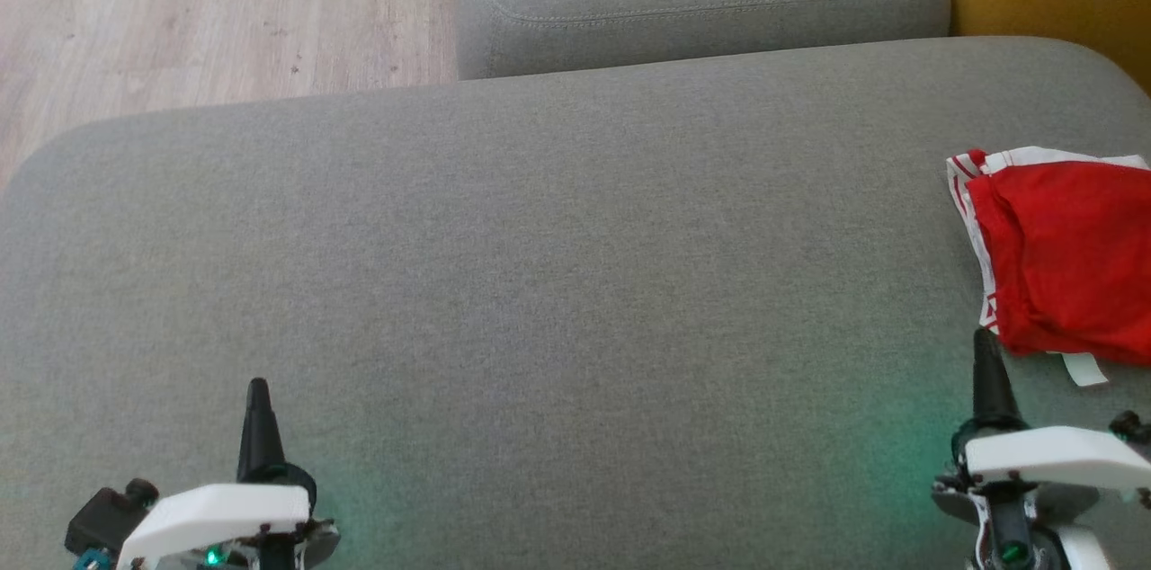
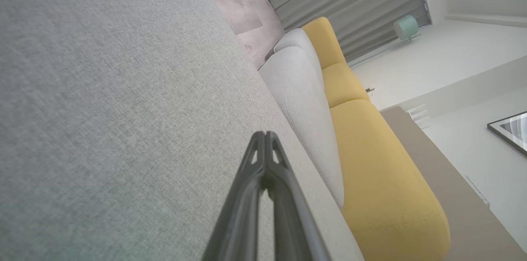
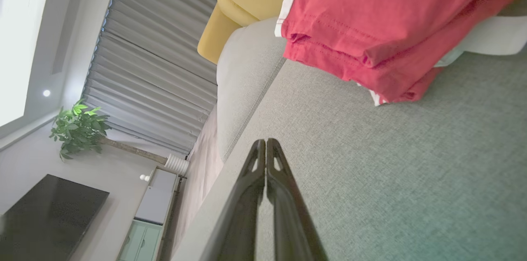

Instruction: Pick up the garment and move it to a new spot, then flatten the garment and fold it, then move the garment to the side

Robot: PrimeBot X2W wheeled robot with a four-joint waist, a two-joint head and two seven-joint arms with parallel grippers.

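Garment point(image 1: 1066, 264), folded red cloth w/ white trim, lies at right edge of broad grey woven sofa cushion point(image 1: 539, 264). Left gripper point(image 1: 258, 388) is over cushion's near-left corner, fingers pressed together, holding nothing. Right gripper point(image 1: 985, 338), near-right, is likewise closed & empty, tip just beside garment's near edge.

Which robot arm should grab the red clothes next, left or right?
Right, probably. The right tool is just beside the red clothes on the grey couch, while the left tool is far across it. Both are shut.
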